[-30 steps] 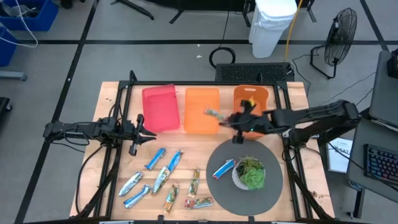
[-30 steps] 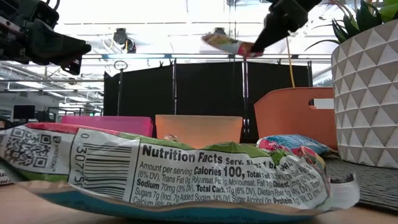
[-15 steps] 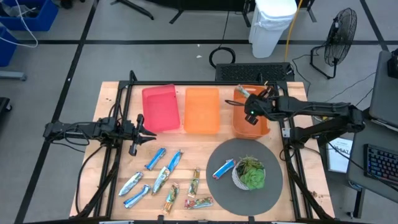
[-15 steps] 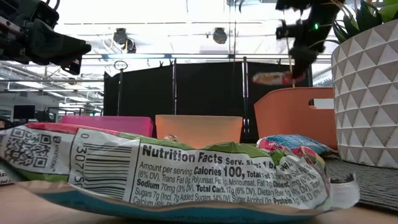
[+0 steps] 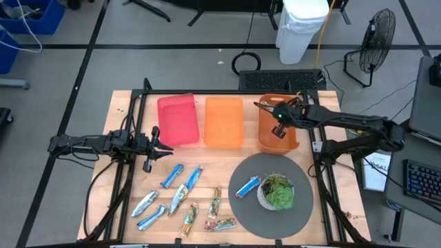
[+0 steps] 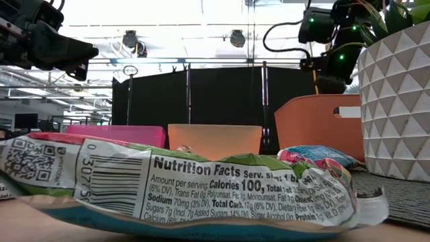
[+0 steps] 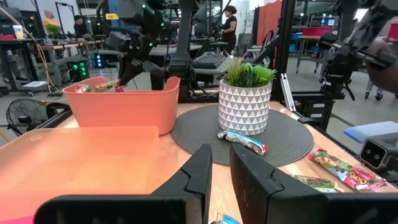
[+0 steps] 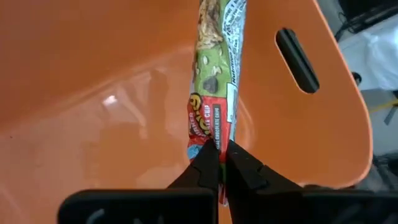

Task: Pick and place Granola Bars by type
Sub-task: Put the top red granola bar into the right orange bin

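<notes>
Spanning the middle of the high view, the wooden table (image 5: 124,103) carries three bins along its far side: a pink bin (image 5: 178,119), a light orange bin (image 5: 224,121) and a darker orange bin (image 5: 295,141) with a handle slot. Near the right front lies a round grey mat (image 5: 303,207), on which stand a potted plant (image 5: 277,191) in a white faceted pot and one blue bar (image 5: 247,187). The right arm reaches in from the right, its right gripper (image 8: 217,163) over the darker orange bin, fingers pinched tight on the end of a green-and-red granola bar (image 8: 214,93) that is held up level with the bin's rim beside the handle slot. The left arm waits at the table's left edge beside the pink bin; its left gripper (image 7: 221,168) holds nothing, the fingers a narrow gap apart. On bare wood in front of the bins lie the loose granola bars (image 5: 180,200), blue ones to the left, green-gold and brown-red ones to the right.
</notes>
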